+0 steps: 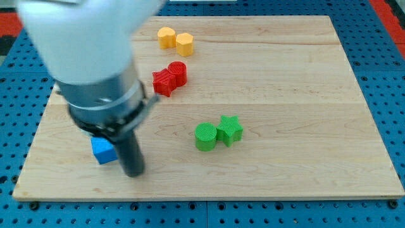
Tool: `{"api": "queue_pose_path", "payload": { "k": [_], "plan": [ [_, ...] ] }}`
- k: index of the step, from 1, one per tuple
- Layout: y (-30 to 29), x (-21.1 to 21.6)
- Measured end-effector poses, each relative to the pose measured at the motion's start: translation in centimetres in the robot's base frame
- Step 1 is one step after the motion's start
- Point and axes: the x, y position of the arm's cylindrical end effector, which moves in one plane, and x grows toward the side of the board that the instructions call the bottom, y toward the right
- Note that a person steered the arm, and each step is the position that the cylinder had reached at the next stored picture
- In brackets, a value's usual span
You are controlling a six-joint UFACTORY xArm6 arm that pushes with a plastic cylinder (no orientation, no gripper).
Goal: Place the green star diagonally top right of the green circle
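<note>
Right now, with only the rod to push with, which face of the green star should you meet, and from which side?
Meet the green star on its lower edge, coming from the view's bottom and pushing up. It touches the green circle at its right, only slightly higher, so probably an upward nudge makes it diagonal. My tip sits far left, beside the blue block.

Just one camera here, so no second view to cross-check anything. It sits above the wooden board (285, 82) and looks down at a slant from the side that lands at the view's bottom; the board's side edges narrow toward the view's top. Framing is fairly tight: nearly the whole board fits, with only a thin strip of blue pegboard table (392, 38) around it. The arm (88, 57) is much closer to the lens (big and blurry), filling the view's upper left and covering that corner of the board.
</note>
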Motion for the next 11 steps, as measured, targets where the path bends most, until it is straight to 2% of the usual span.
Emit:
{"api": "queue_pose_path", "payload": {
  "k": [1,2,4,5,6,7,8,10,11],
  "plan": [
    [2.9,1.0],
    [10.4,1.0],
    [11.5,1.0],
    [14.8,0.1],
    [19.4,-5.5],
    [24.0,-8.5],
    [25.0,-2.1],
    [6.1,4.4],
    [-0.2,2.3]
  ]
}}
